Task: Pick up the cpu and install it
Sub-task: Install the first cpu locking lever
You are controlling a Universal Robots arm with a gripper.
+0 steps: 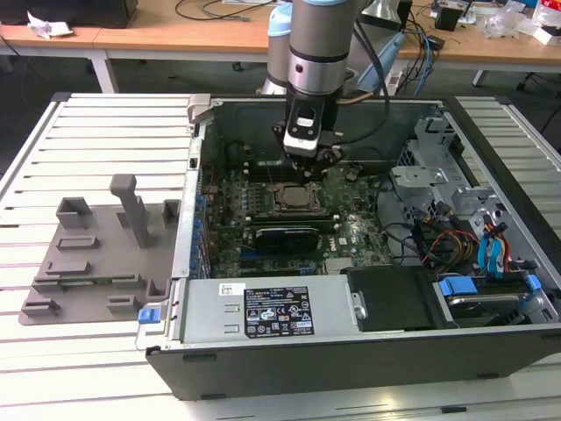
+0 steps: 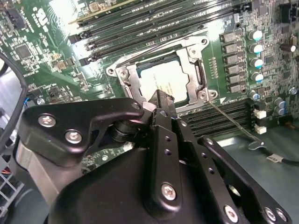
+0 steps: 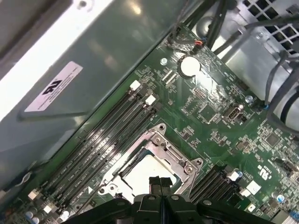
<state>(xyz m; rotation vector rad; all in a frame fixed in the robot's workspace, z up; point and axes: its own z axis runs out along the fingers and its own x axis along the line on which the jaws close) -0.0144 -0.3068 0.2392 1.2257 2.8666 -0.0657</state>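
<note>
The cpu [image 2: 163, 80] [image 3: 148, 171] is a flat silver square lying inside the metal frame of the motherboard socket [image 1: 294, 200]. The socket's load frame [image 3: 161, 140] is open around it. My gripper [image 1: 320, 163] hangs a little above the socket's far edge inside the open computer case. In both wrist views its two black fingers [image 3: 160, 183] [image 2: 162, 100] are pressed together with nothing between them, just above the cpu's edge. Whether they touch the chip I cannot tell.
Memory slots [image 3: 100, 140] flank the socket on both sides. A thin metal lever [image 2: 233, 123] lies across the board beside the socket. A grey plastic fixture tray [image 1: 96, 254] sits on the slatted table at the exterior view's left. Drive bays and cables [image 1: 473, 237] fill the case's right.
</note>
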